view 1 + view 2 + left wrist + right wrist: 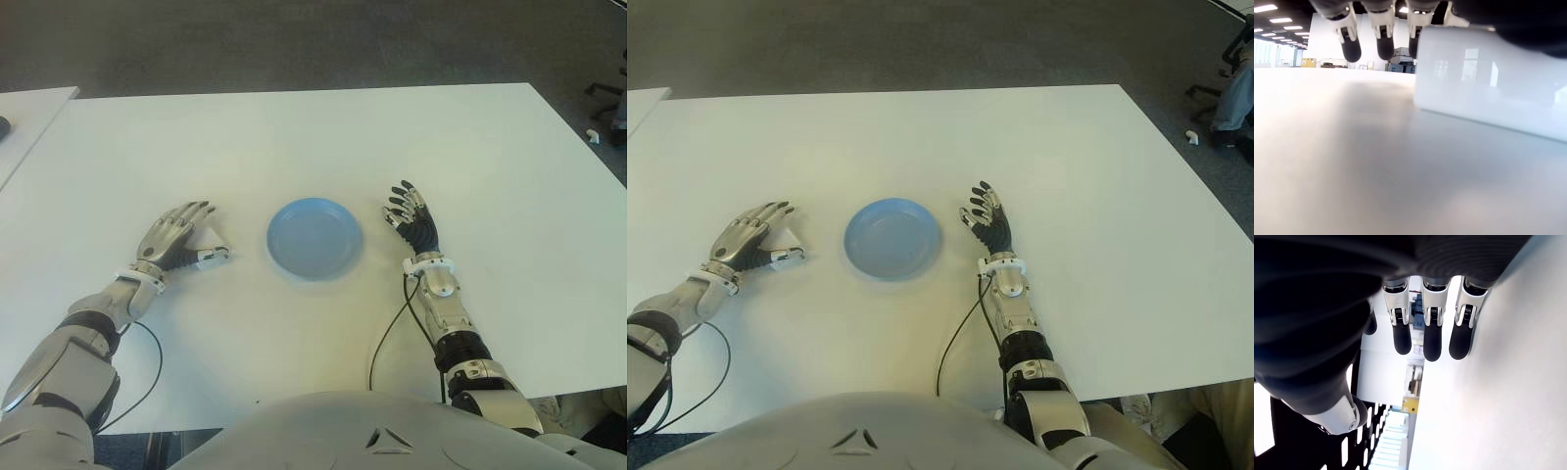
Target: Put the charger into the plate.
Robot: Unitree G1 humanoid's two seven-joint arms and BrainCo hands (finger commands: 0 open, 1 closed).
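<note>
The white charger [1488,98] is seen lying on the white desk [294,137] under the left hand [174,238], whose fingers [1383,34] are arched loosely over it without closing, left of the plate. The blue plate [314,238] sits bare between the two hands. The right hand [412,217] is shown just right of the plate, fingers spread, nothing held.

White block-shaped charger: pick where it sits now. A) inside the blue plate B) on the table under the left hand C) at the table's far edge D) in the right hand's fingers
B: the white block-shaped charger lies on the white table beneath the left hand; the round blue plate holds nothing, and the right hand is open.
</note>
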